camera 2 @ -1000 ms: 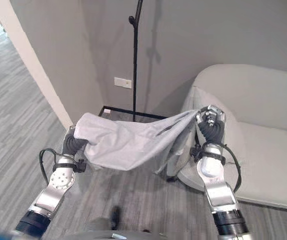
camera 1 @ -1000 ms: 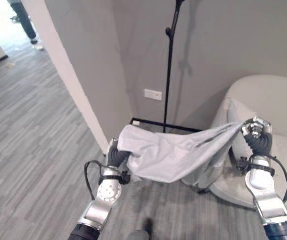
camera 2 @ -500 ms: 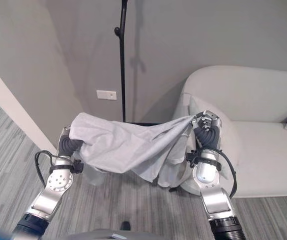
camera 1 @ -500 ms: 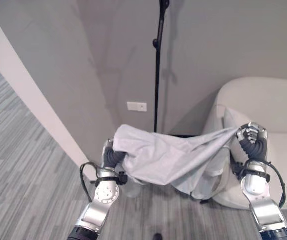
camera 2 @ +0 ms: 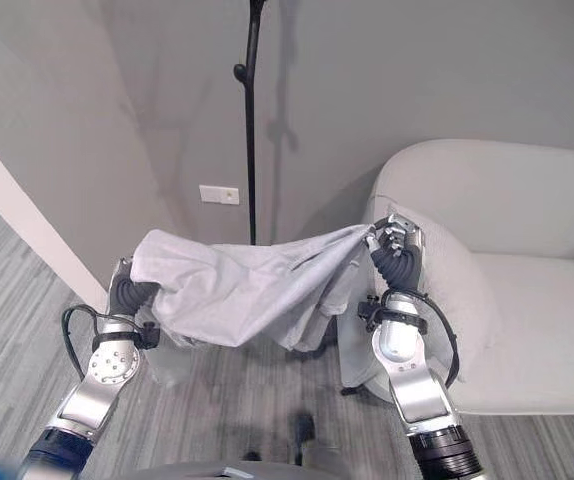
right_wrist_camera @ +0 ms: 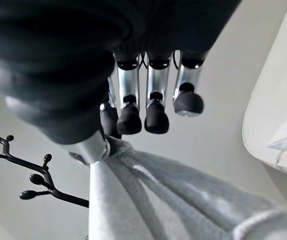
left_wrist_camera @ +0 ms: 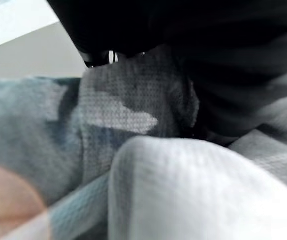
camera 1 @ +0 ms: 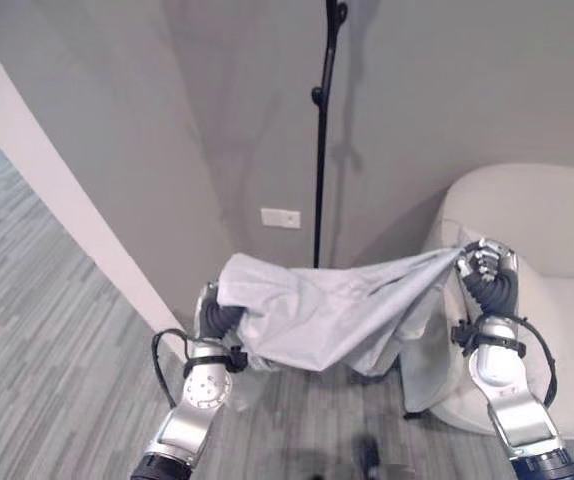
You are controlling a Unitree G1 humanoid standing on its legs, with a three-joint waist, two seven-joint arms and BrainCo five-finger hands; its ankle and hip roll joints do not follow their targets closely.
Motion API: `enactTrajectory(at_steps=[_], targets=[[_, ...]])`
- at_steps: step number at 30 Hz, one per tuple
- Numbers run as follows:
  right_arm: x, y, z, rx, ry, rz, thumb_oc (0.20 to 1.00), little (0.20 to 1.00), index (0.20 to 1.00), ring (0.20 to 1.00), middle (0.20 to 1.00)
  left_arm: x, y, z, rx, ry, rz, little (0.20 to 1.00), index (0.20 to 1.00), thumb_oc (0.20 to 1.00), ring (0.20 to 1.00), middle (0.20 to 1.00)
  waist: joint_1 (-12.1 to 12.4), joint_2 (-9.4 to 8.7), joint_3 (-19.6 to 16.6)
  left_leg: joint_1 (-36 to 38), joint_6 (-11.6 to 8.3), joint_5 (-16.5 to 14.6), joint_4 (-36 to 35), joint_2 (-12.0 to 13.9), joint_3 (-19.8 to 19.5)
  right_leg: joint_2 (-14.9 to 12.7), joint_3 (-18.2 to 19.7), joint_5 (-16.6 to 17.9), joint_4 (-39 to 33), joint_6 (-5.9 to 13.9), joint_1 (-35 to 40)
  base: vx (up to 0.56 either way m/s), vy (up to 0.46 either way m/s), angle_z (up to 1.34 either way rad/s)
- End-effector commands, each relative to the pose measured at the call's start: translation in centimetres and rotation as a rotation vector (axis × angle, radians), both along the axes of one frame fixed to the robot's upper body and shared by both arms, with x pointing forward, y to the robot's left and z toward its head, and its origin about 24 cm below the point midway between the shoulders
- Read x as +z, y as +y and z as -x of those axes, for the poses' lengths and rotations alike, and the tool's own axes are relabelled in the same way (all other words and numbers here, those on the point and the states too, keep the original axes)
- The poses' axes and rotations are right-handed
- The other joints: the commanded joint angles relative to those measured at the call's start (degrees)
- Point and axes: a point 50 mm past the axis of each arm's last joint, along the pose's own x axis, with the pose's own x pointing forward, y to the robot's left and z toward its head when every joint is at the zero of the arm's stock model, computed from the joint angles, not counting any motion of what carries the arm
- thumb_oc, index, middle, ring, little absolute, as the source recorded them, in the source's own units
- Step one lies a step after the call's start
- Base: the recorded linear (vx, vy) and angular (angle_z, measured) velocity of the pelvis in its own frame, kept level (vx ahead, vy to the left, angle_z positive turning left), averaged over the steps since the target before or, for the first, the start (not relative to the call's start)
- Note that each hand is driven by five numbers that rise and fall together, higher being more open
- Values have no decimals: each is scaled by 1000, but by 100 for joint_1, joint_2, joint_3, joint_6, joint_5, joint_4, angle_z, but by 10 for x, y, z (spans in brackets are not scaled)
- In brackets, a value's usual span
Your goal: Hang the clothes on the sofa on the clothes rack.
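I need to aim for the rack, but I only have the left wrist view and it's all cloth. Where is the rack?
Observer: The rack stands at the wall beyond the garment, roughly midway between the left hand and the right hand.
Operator: Does the right hand have the other end?
Observer: Yes, it pinches one end of the garment, close to the sofa.
Operator: How does the cloth hang?
Observer: It spans from hand to hand and sags in the middle. A fold drops in front of the sofa, and I cannot tell whether that fold reaches the floor.
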Motion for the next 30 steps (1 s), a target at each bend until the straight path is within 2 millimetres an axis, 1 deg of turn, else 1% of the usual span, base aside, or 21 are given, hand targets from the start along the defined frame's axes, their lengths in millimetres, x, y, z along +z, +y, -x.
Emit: enactTrajectory(at_steps=[1, 4, 5, 6, 7, 8, 9, 11, 12, 15, 16, 17, 18, 20, 22, 23, 24, 26, 28, 29, 30], targets=[[37, -8, 4, 7, -197, 23, 200, 200, 200, 200, 200, 42, -17, -11, -93, -230, 18, 200, 200, 200, 200, 200, -35, -45, -174, 109, -497, -144, -86, 262, -148, 123, -47, 543, 4, 58, 462, 208, -155, 58], [39, -10, 5, 0, -201, 47, 200, 200, 200, 200, 200, 42, -25, -12, -112, -235, 51, 200, 200, 200, 200, 200, -70, -130, -343, 245, -596, -298, -86, 407, -157, 9, -140, 600, 13, 13, 659, 251, -217, 62], [41, -9, 6, 10, -205, 71, 200, 200, 200, 200, 200, 45, -29, -14, -114, -251, 77, 200, 200, 200, 200, 200, -106, -149, -430, 303, -700, -362, -86, 595, -157, 43, -227, 516, 94, -43, 734, 220, -233, 42], [41, -9, 6, 10, -205, 71, 200, 200, 200, 200, 200, 45, -29, -14, -114, -251, 77, 200, 200, 200, 200, 200, -112, -142, -429, 305, -704, -367, -86, 604, -164, 48, -236, 511, 98, -47, 737, 286, -292, 43], [43, -10, 7, 9, -218, 95, 200, 200, 200, 200, 200, 48, -36, -17, -133, -263, 87, 200, 200, 200, 200, 200, -158, -159, -530, 364, -804, -420, -86, 791, -244, 111, -329, 418, 100, -107, 829, 217, -226, 30], [43, -12, 8, 3, -220, 100, 200, 200, 200, 200, 200, 49, -39, -18, -144, -269, 87, 200, 200, 200, 200, 200, -181, -167, -569, 384, -864, -428, -86, 895, -304, 158, -360, 359, 96, -137, 878, 217, -227, 34], [43, -12, 8, 2, -221, 100, 200, 200, 200, 200, 200, 49, -39, -18, -144, -269, 88, 200, 200, 200, 200, 200, -200, -157, -566, 386, -869, -432, -86, 906, -327, 162, -386, 354, 95, -143, 889, 173, -189, 32], [44, -16, 11, -6, -228, 96, 200, 200, 200, 200, 200, 52, -46, -20, -177, -279, 85, 200, 200, 200, 200, 200, -271, -149, -590, 385, -982, -433, -38, 1126, -403, 264, -473, 210, 98, -218, 980, 179, -206, 33], [45, -18, 13, -7, -237, 106, 200, 200, 200, 200, 200, 55, -49, -21, -192, -289, 86, 200, 200, 200, 200, 200, -298, -151, -569, 218, -1044, -411, 297, 1204, -422, 281, -578, 146, 72, -269, 1089, 170, -204, 44], [47, -20, 15, -2, -252, 121, 200, 200, 200, 200, 200, 62, -53, -19, -218, -317, 95, 200, 200, 200, 200, 200, -298, -207, -470, -153, -1153, -170, 1114, 1185, -507, 305, -632, 71, -55, -380, 1353, 158, -140, 29], [47, -22, 15, -5, -250, 134, 200, 200, 200, 200, 200, 61, -53, -19, -223, -313, 94, 200, 200, 200, 200, 200, -290, -204, -465, -168, -1178, -96, 1176, 1229, -475, 296, -665, 34, -68, -406, 1398, 182, -41, 18], [47, -24, 14, -15, -246, 148, 200, 200, 200, 200, 200, 64, -56, -19, -234, -325, 90, 200, 200, 200, 200, 200, -301, -185, -433, -282, -1201, 59, 1064, 1410, -382, 227, -750, -80, -60, -413, 1461, 104, 17, 19], [47, -24, 14, -15, -247, 148, 200, 200, 200, 200, 200, 64, -56, -19, -234, -325, 90, 200, 200, 200, 200, 200, -306, -185, -434, -276, -1202, 69, 1045, 1411, -387, 226, -757, -86, -56, -415, 1460, 93, 48, 33], [48, -24, 14, -15, -254, 163, 200, 200, 200, 200, 200, 69, -61, -21, -244, -355, 52, 200, 200, 200, 200, 200, -295, -200, -424, -459, -1189, 83, 613, 1562, -270, 150, -830, -215, -50, -403, 1523, 81, 49, 63], [54, -23, 12, -8, -286, 172, 200, 200, 200, 200, 200, 79, -60, -27, -222, -419, -24, 200, 200, 200, 200, 200, -250, -170, -391, -877, -1254, 413, 212, 1509, -223, 137, -818, -293, -40, -389, 1582, 140, 87, 55], [58, -24, 10, -21, -310, 198, 200, 200, 200, 200, 200, 94, -52, -32, -169, -510, -112, 200, 200, 200, 200, 200, -175, -103, -333, -1316, -1338, 592, -83, 1365, -184, 167, -735, -464, 4, -385, 1733, 104, 89, 31], [59, -24, 10, -21, -313, 198, 200, 200, 200, 200, 200, 95, -52, -32, -167, -514, -114, 200, 200, 200, 200, 200, -175, -108, -317, -1343, -1336, 649, -84, 1356, -183, 160, -735, -437, 19, -381, 1699, 147, 88, 5], [58, -26, 7, -36, -311, 208, 200, 200, 200, 200, 200, 110, -42, -35, -97, -598, -148, 200, 200, 200, 200, 200, -104, -86, -299, -1660, -1388, 546, -86, 1230, -193, 164, -638, -586, 47, -372, 1878, 156, 112, -5], [60, -29, 6, -59, -317, 223, 200, 200, 200, 200, 200, 125, -31, -35, -19, -676, -170, 200, 200, 200, 200, 200, -64, -19, -291, -1854, -1434, 611, -86, 1205, -258, 162, -470, -698, 83, -368, 2042, 210, 244, 8], [63, -31, 6, -77, -324, 244, 200, 200, 200, 200, 200, 135, -23, -32, 34, -737, -199, 200, 200, 200, 200, 200, -32, 76, -339, -1841, -1456, 697, -86, 1248, -257, 137, -311, -743, 107, -317, 2150, 177, 245, -33], [63, -31, 6, -76, -323, 245, 200, 200, 200, 200, 200, 135, -22, -31, 35, -736, -199, 200, 200, 200, 200, 200, -20, 78, -337, -1829, -1457, 691, -86, 1255, -241, 139, -294, -741, 109, -317, 2153, 204, 281, -93]])
